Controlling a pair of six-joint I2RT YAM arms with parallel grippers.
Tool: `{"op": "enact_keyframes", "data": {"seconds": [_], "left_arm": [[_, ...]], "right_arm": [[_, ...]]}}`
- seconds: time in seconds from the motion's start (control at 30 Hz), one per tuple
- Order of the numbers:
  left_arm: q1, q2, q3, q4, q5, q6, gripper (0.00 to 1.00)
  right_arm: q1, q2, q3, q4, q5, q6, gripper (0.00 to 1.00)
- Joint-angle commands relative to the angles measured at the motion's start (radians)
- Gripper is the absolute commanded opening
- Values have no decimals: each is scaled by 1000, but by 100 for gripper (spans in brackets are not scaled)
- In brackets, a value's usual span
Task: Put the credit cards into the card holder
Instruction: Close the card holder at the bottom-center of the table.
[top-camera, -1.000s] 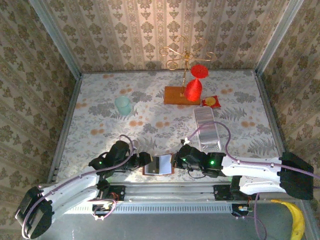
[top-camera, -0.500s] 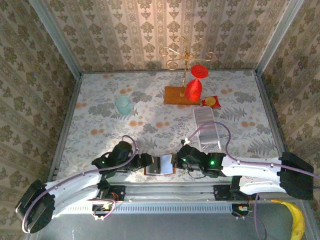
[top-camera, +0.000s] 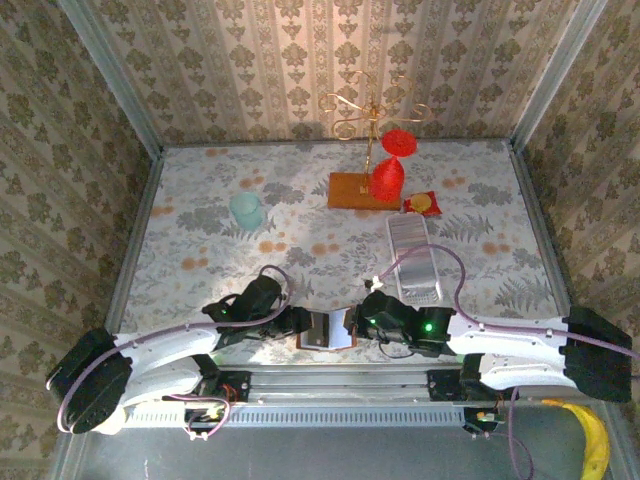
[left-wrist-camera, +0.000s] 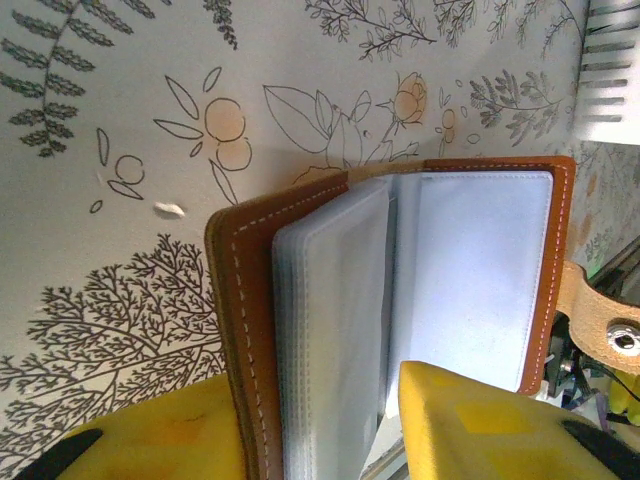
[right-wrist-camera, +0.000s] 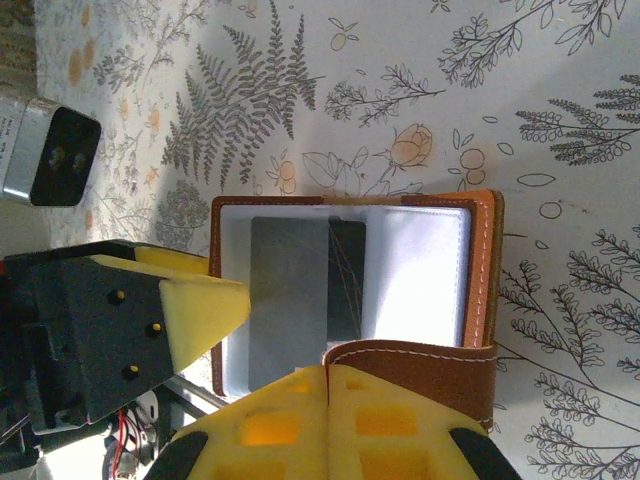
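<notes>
Floral print covers the bench (top-camera: 200, 180), and low in the middle of the top view, at the bench's near edge, the card holder (top-camera: 325, 328) sits opened between the two arms. The hold looks deliberate. The right jaws are pressed together on the leather flap (right-wrist-camera: 410, 370) at the holder's right side, low in the right wrist view, which likely anchors that cover. The left jaws stand spread, their yellow fingers (left-wrist-camera: 160, 435) straddling the left cover and its pack of sleeves at the bottom of the left wrist view; whether they press on it yet cannot be told. Pinned from both sides, the book would stay fanned so a pocket faces up for loading. A long white tray (top-camera: 404, 226) sits there, looking empty, right of centre in the top view and well apart from the holder. The holder itself is orange-brown leather with pale stitching along its rim, a snap tab (left-wrist-camera: 612, 335) at the right edge, and cloudy grey-white sleeves (left-wrist-camera: 330, 330) stacked like pages. A dark grey rectangle (right-wrist-camera: 290, 290) shows inside one opened sleeve, possibly a card.
</notes>
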Motion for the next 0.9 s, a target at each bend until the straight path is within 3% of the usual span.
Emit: {"op": "enact_keyframes", "data": {"seconds": [0.0,0.2,0.6,0.87], "left_arm": [[-6,3,26,39,-3,22,40],[-5,23,74,60,28,61,43],[-39,202,192,-39,55,128,37],[-77,201,258,-122,36,170,36]], "right_arm": [[7,-20,-24,45,41,23,0],[7,-31,-34,53,39,22,0],[7,-49,-42,65,43,13,0],[7,-40,-50,92,42,7,0]]}}
